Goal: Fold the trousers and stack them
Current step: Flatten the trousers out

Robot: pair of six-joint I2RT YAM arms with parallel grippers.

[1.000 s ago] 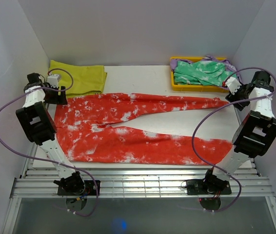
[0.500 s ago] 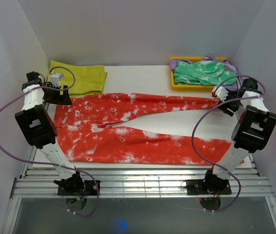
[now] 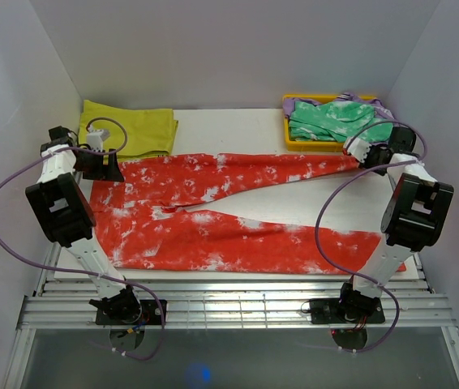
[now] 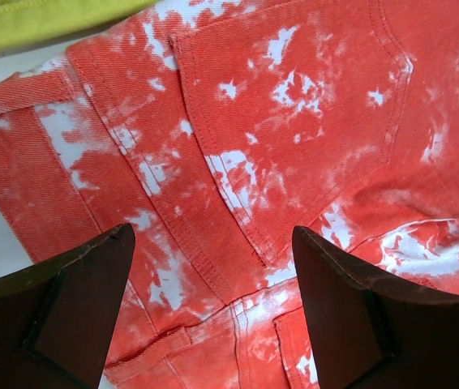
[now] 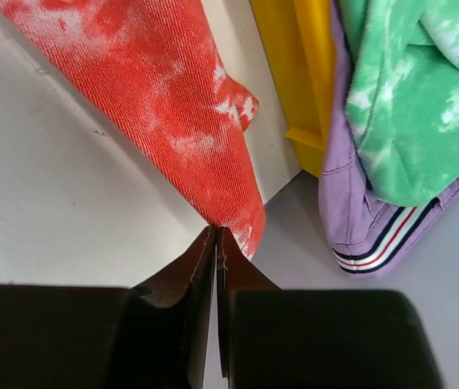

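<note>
The surface carries the trousers spread flat. Their waist end lies under your left pincer, and both legs run across toward your right pincer.

Your left pincer stands wide open, with its two fingers well apart above the seat of the trousers. A back pocket and the centre seam lie in the gap between them, and the waistband runs off to one side. From the wrist view you cannot tell whether the fingers touch the cloth.

The yellow cloth lies just beyond that pincer, past the waistband.

Your right pincer is drawn in to a thin slit. Its tips sit at the corner of the far leg's cuff, touching the fabric edge. You cannot tell whether any cloth is caught in the slit. The rest of that leg stretches ahead and to the left of the tips, and the near leg ends well to the pincer's near side.

The tray stands just ahead of the right pincer and to its right. It holds a green garment, and beneath that a purple one spills over the rim.
</note>
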